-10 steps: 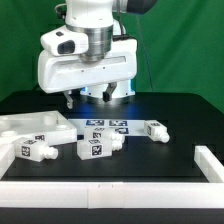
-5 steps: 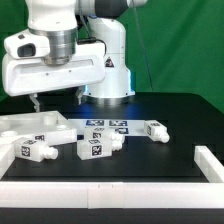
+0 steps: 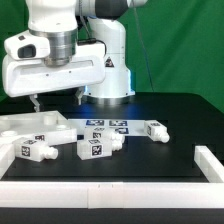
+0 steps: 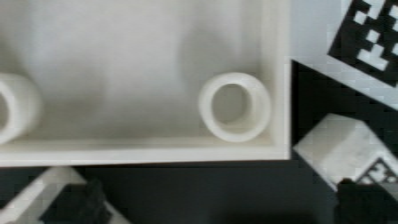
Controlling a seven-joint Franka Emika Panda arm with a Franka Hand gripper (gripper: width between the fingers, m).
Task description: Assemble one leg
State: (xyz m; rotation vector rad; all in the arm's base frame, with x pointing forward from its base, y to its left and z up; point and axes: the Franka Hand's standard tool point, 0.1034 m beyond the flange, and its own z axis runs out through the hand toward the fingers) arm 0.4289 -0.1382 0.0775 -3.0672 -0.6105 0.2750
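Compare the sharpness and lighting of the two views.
Exterior view: sharp and evenly lit, tags on the middle leg crisp, a bluish sheen on the table. Wrist view: close and blurred, the tabletop and its rimmed hole soft-edged.

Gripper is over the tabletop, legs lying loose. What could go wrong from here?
1. The open two-finger gripper hangs over the large white square tray-like tabletop, not a leg; descending here could strike its rimmed corner hole.
2. The small white tagged plastic leg lies close to another by the marker board; grasping it might knock that neighbour.
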